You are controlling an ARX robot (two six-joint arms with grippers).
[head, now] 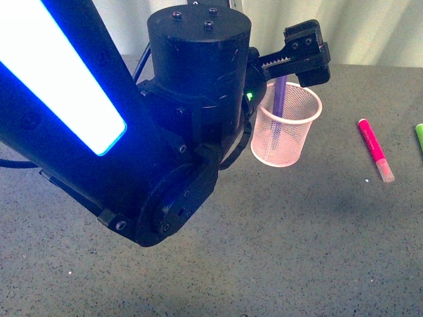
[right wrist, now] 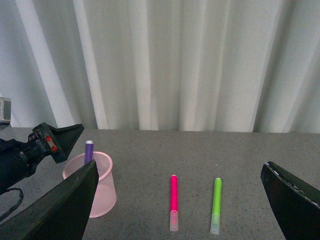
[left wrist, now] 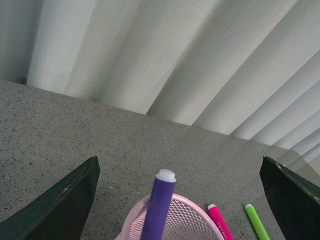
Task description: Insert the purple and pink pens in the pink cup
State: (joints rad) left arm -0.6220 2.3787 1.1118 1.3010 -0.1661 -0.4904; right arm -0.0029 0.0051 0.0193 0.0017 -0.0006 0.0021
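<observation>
Count: 1 pink cup (head: 295, 149), 3 markers, 2 hands in view.

Markers:
- purple pen (head: 280, 100): 1. It stands inside the pink cup, tilted, with its pale end sticking up above the rim.
- pink pen (head: 373, 148): 1. It lies flat on the worktop (head: 277, 244), at 3 o'clock from the cup and well apart from it, with its clear cap toward 5 o'clock in the front view.
- green marker (head: 420, 136): 1. It lies flat, further out at 3 o'clock, beside the pink pen and not touching it. The front view cuts it off at the frame edge.

Left hand (left wrist: 180, 162): fingers (left wrist: 65, 205) spread wide. It sits over the cup, at about 12 o'clock from it in the front view. In the left wrist view the purple pen rises between the two fingers with a clear gap on each side. No contact is seen and nothing is held.

Right hand (right wrist: 177, 167): fingers (right wrist: 292, 200) spread wide and holding nothing. It is above the worktop, and the pink pen and green marker lie in the gap between its fingers in the right wrist view. The cup is off toward the hand's left finger.
</observation>
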